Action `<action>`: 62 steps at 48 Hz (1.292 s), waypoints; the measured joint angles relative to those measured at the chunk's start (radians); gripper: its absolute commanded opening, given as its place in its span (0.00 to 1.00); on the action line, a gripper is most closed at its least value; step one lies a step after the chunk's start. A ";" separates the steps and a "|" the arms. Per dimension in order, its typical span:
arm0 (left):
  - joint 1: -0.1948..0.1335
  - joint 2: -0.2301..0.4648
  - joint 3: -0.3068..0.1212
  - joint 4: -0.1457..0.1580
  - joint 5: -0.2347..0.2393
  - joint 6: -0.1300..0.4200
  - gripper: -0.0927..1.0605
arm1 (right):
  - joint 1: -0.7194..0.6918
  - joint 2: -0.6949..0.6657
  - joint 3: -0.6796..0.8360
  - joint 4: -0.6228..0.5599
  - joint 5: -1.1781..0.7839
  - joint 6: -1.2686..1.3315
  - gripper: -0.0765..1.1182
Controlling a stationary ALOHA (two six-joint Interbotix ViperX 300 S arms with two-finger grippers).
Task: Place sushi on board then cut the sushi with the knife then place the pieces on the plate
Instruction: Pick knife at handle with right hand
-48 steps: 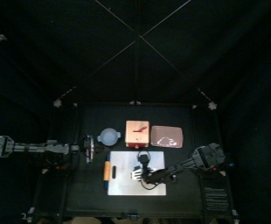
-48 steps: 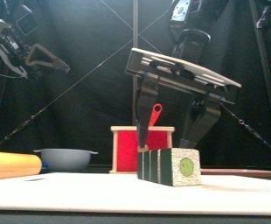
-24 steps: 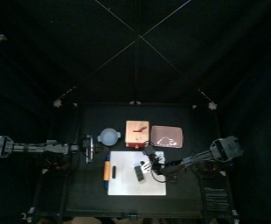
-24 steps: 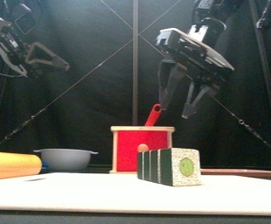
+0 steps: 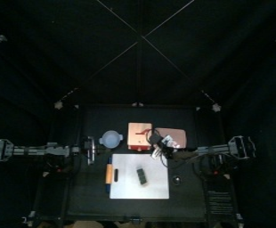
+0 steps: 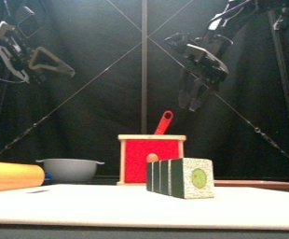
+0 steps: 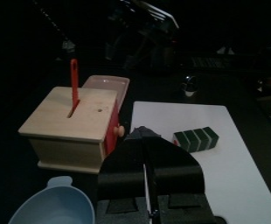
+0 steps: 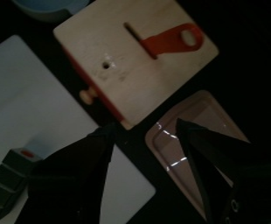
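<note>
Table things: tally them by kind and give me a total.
white cutting board: 1
toy sushi roll: 1
wooden box: 1
red toy knife: 1
blue-grey bowl: 1
pink tray: 1
orange cylinder: 1
Total: 7

High, level, wrists; sushi (image 6: pixel 182 177) seemingly shared

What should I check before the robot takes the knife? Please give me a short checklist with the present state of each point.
1. Sushi lies on the board: ok.
2. Right hand is open and empty: ok.
3. Knife stands in the box, red handle up and free to grasp: ok.
4. Right hand is over the knife: not ok; it hangs high between box and plate.
5. Plate is bare for the pieces: ok.
6. Left hand stays off the board, at the table's left side: ok.
</note>
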 measured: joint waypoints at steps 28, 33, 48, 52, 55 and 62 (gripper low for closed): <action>0.043 0.000 -0.002 -0.029 0.000 -0.002 0.08 | -0.365 0.064 -0.235 0.604 0.100 -1.025 0.81; 0.044 0.000 0.000 -0.032 0.000 -0.002 0.08 | -0.393 0.117 -0.308 0.621 0.166 -1.112 0.81; 0.057 0.000 0.000 -0.034 0.000 -0.002 0.08 | -0.417 0.342 -0.589 0.710 0.419 -1.312 0.81; 0.060 0.000 -0.002 -0.034 0.000 -0.002 0.08 | -0.417 0.391 -0.660 0.724 0.469 -1.327 0.81; 0.061 0.000 -0.002 -0.034 0.002 -0.002 0.08 | -0.417 0.425 -0.710 0.724 0.509 -1.331 0.81; 0.063 0.000 -0.002 -0.034 0.000 -0.002 0.08 | -0.419 0.488 -0.801 0.715 0.577 -1.333 0.81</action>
